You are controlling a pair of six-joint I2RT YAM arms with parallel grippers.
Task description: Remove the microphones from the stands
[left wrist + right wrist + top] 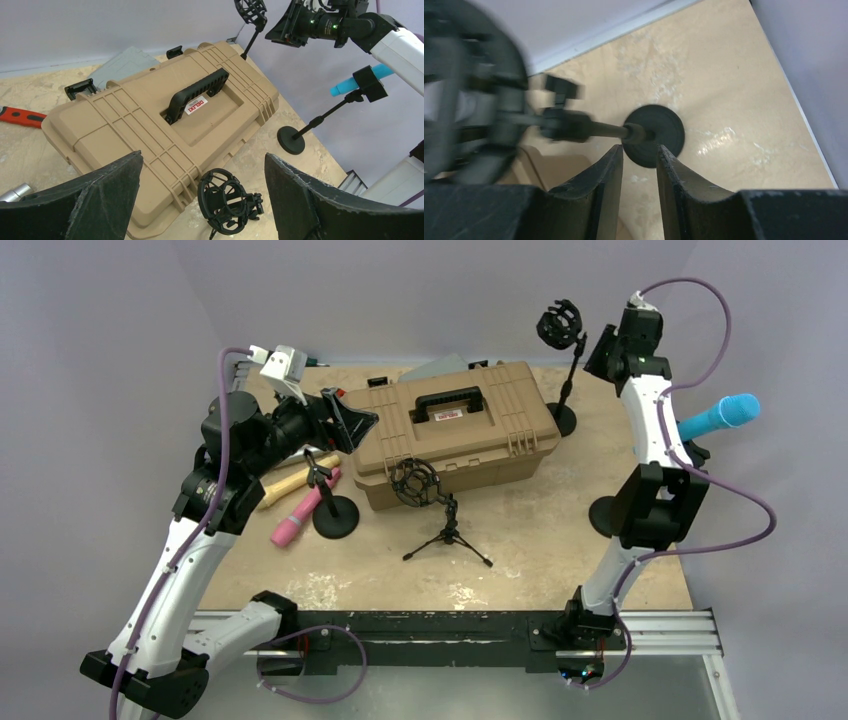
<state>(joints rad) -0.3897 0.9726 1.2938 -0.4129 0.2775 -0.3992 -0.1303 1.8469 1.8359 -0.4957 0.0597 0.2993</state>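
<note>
Fingers (pixel 606 190) of your right gripper (pixel 639 150) are sitting only narrowly apart with nothing between them. They are pointing down at the round base of the empty shock-mount stand (pixel 562 328) at the back of the table (pixel 540 540). Your left gripper (pixel 348 418) is gaping wide, also empty, and hovering over the left end of the tan case (pixel 500 400).

Neither is where the job is, as I am reading it. The blue microphone (pixel 722 415) is sitting in the clip (pixel 370 82) of the round-based stand (pixel 320 120) at the table's right edge. It is tilting up and outward, just beside your right forearm and well apart from both grippers.

You are looking at a reach with the right arm:
- Spread the fingers wider before closing in.
- Take the microphone on its body above the clip, not on the clip itself.
- Draw it out along its own slant rather than straight up.

That stand looks light, so a sideways pull is likely to tip it. The left arm looks too far off to steady the base.

A pink microphone (pixel 303 510) is lying low by another stand on the left. You cannot tell from here whether its clip is touching it.

For writing, only one thing is reading clearly. A red-and-white label (pixel 197 105) on the case under the handle is showing "DELIXI", and its smaller print is too fine to make out.
</note>
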